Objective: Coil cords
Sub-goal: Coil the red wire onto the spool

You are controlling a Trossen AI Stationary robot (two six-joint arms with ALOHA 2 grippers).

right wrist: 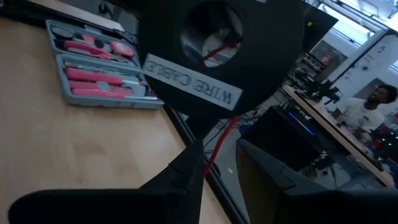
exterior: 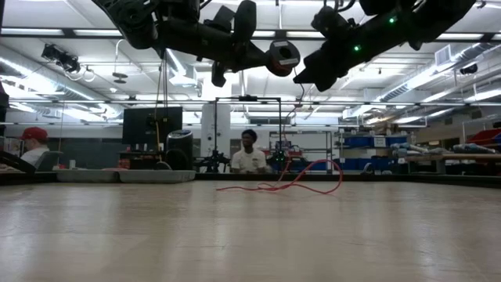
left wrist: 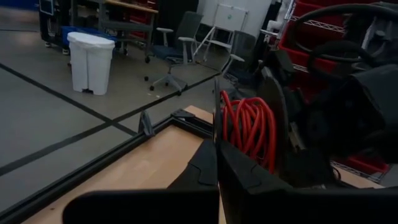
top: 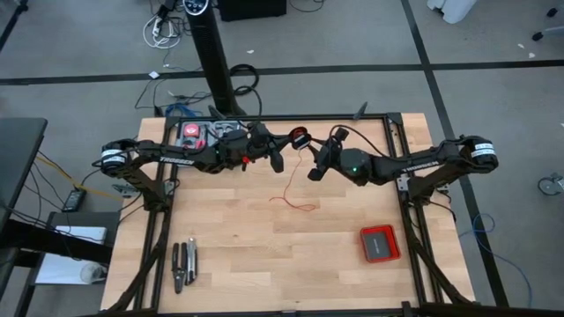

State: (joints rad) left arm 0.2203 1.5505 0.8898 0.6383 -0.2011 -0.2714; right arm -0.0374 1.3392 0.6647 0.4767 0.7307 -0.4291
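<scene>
My left hand (top: 280, 158) pinches the black spool (top: 300, 138) of red wire (top: 295, 198) above the worktop (top: 238, 246), right hand (top: 319, 163) spread just beside it, loose wire trailing down onto the wood.

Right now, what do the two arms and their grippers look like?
Both arms are dark, jointed and slim. The left arm has white lettering along its link and a light ring at its base joint; the right arm carries the same. A green light glows on the right wrist. The left gripper and right gripper have black, flat, tapered fingers. Black cables run by the wrists.
</scene>
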